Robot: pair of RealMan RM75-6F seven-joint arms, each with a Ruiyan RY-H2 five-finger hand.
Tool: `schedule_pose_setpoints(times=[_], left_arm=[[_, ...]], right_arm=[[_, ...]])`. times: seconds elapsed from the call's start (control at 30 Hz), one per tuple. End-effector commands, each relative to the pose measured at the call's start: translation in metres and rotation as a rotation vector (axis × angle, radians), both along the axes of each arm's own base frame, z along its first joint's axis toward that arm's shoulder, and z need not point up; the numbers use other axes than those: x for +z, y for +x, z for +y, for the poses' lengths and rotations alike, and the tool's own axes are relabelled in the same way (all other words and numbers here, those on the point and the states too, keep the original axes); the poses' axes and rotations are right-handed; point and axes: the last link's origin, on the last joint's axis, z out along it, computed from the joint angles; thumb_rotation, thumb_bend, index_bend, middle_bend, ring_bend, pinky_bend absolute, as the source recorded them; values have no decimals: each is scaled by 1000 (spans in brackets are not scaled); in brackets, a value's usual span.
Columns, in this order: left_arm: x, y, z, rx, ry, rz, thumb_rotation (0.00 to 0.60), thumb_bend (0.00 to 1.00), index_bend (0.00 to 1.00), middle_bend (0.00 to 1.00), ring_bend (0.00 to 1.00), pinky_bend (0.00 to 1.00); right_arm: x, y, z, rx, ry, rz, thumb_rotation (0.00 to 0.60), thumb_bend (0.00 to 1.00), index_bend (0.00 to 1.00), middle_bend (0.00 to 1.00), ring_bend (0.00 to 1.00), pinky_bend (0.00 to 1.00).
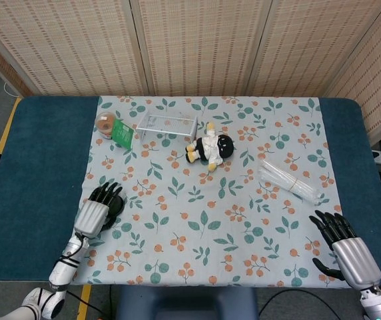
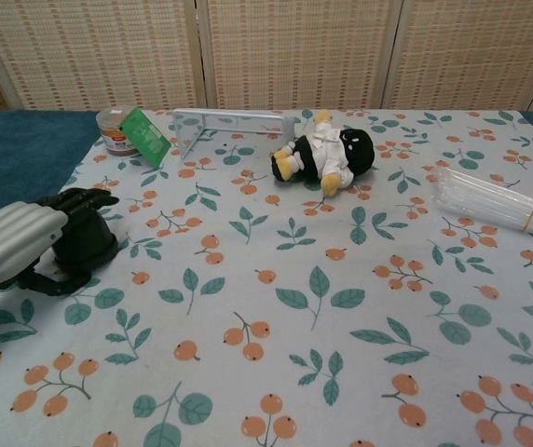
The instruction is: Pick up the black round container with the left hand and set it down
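- Head view: tablecloth [image 1: 204, 220] with a leaf-and-berry print covers the middle of a blue table [image 1: 37, 167]. The left hand [image 1: 96, 212] lies near the cloth's left edge, its dark fingers [image 1: 108, 193] draped over the black round container [image 1: 114, 208], which rests on the cloth. The fingers are open and only lie on it.
- The right hand [image 1: 347, 250] sits at the near right corner, fingers spread, holding nothing.
- A plush doll [image 1: 210, 148] lies near the centre top; a bundle of clear tubes [image 1: 289, 181] lies to the right.
- Chest view: the left hand [image 2: 24, 244] covers the container [image 2: 88, 244] from above.
- A small jar [image 2: 113, 128], a green packet [image 2: 143, 136] and a clear stand [image 2: 234, 126] line the far edge.
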Motion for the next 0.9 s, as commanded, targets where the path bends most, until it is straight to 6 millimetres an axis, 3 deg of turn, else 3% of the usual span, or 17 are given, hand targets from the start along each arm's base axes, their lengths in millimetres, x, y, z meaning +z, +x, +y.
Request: schedule_pose_setpoints(times=[0.03, 0.27, 0.47, 0.73, 0.8, 0.9], left_arm=[[9, -1, -5, 75, -114, -14, 600, 314, 0, 0, 0, 142], [21, 25, -20, 86, -224, -137, 600, 311, 0, 0, 0, 141], [35, 34, -9, 59, -132, -193, 600, 315, 0, 0, 0, 142], [42, 31, 2, 69, -99, -196, 600, 315, 10, 44, 25, 143], [43, 31, 2, 67, -95, -199, 600, 315, 51, 88, 65, 151], [43, 32, 2, 65, -101, -211, 600, 312, 223, 276, 226, 187]], right_arm=[[0, 0, 0, 0, 0, 0, 600, 181, 0, 0, 0, 0], [0, 0, 1, 0, 1, 1, 600, 181, 0, 0, 0, 0], [0, 0, 1, 2, 2, 0, 600, 181, 0, 0, 0, 0], [0, 1, 1, 2, 6, 2, 600, 181, 0, 0, 0, 0], [0, 1, 1, 1, 4, 2, 600, 180, 0, 0, 0, 0], [0, 1, 1, 0, 3, 3, 600, 181, 0, 0, 0, 0]])
